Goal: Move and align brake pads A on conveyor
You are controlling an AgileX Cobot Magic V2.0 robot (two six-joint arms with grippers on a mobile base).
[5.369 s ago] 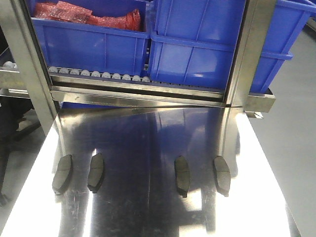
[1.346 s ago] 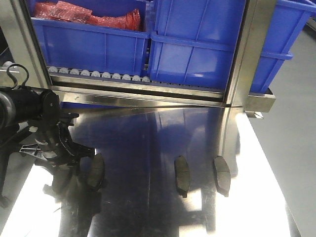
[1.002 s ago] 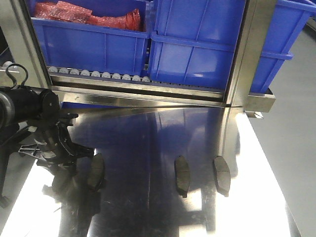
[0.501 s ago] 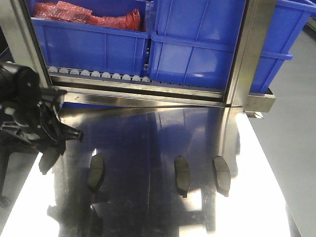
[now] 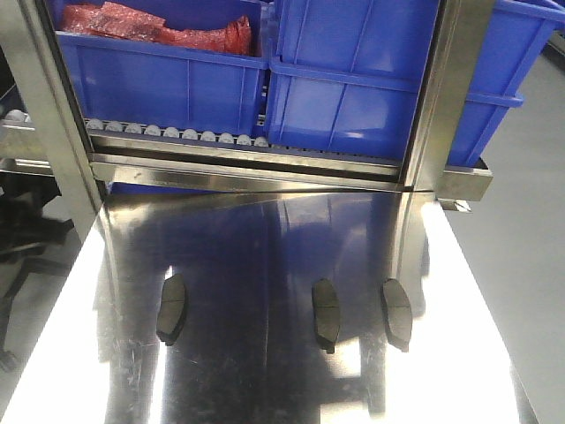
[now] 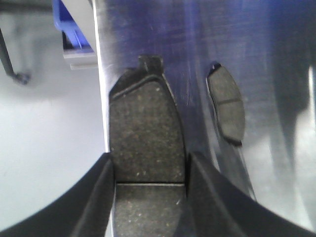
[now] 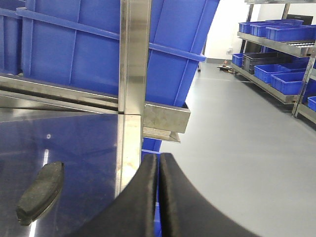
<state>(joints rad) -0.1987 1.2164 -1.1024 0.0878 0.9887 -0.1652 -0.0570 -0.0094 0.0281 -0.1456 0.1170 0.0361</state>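
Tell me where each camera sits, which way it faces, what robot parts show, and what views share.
Front-facing: high, looking down on steel table, blue bins behind; left gripper blurred at the left edge.
Left wrist: above table's left edge, looking down; left fingers clamp the held pad.
Right wrist: low at table's right edge, facing the bins; right fingers closed.
Shared: the left pad, front and left wrist.

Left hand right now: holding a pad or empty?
Holding. The left wrist view shows a brake pad pinched between the two fingers of the left hand.
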